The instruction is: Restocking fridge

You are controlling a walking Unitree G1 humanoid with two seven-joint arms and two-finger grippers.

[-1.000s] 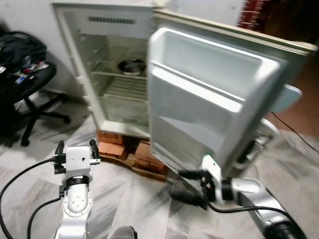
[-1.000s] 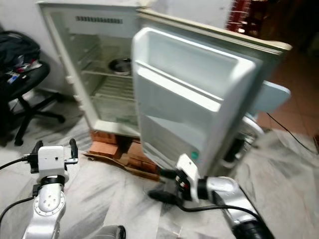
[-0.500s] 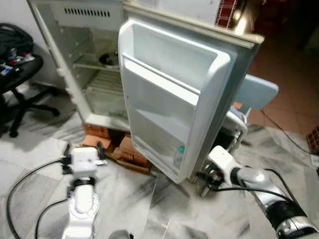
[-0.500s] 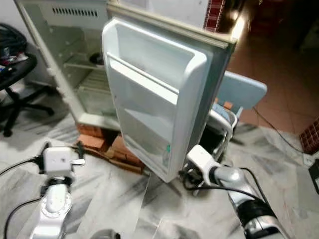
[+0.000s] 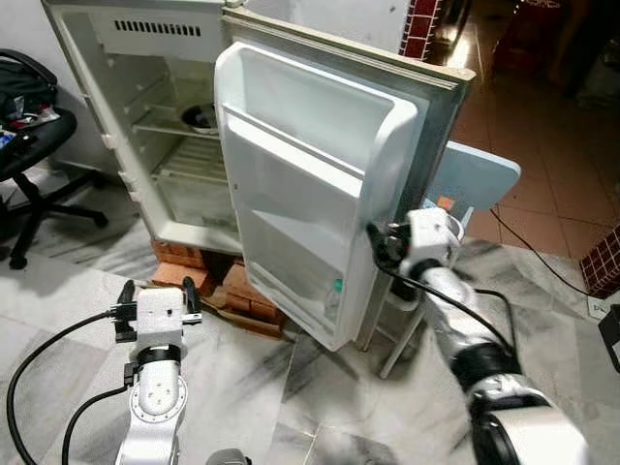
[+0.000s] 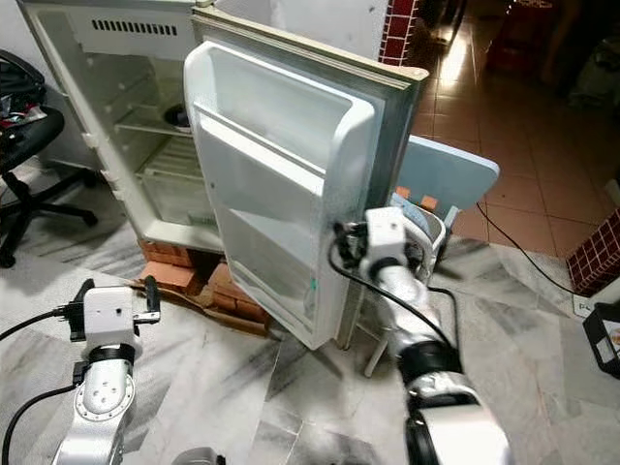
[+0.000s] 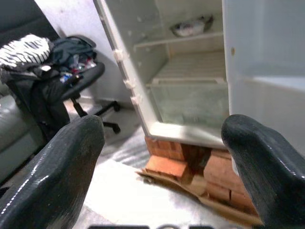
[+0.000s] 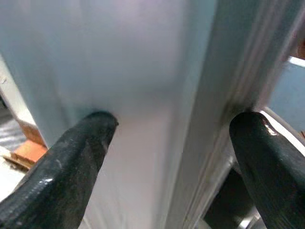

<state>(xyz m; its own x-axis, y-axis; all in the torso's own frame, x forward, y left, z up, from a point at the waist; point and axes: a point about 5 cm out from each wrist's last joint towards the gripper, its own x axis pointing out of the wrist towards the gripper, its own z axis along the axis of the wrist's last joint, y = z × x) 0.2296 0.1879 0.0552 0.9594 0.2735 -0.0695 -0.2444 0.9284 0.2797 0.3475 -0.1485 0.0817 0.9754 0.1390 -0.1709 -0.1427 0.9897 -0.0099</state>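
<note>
right gripper (image 5: 380, 244) spread wide, straddling the free edge of the door (image 5: 308, 174), one finger on the inner liner side, the other past the outer face; not clearly clamped. left gripper (image 5: 153, 295) also spread, holding nothing, raised low in front, facing the fridge (image 5: 126, 126).

door swung well out, bins mostly bare, one small item low in the bottom bin (image 5: 334, 288), too small to identify. cabinet wide open, wire shelves nearly empty, a metal bowl (image 5: 201, 117) on the upper shelf. no stock seen in either gripper, so restocking judged barely begun.

likely risks: fingers slipping off the smooth edge if pulled at an angle, letting the door swing free; door pushed further and knocking the blue chair (image 5: 477, 184) just behind it; fridge rocking on its base of loose bricks (image 5: 184, 274) and board if the door were yanked hard.

floor of grey-veined marble tile, glossy, probably slick underfoot. black cables trailing from the left arm across it. an office chair (image 5: 29, 155) piled with clothes off to the left, near the wall. red tiled floor and a brick pillar (image 5: 421, 29) beyond, on the right.
</note>
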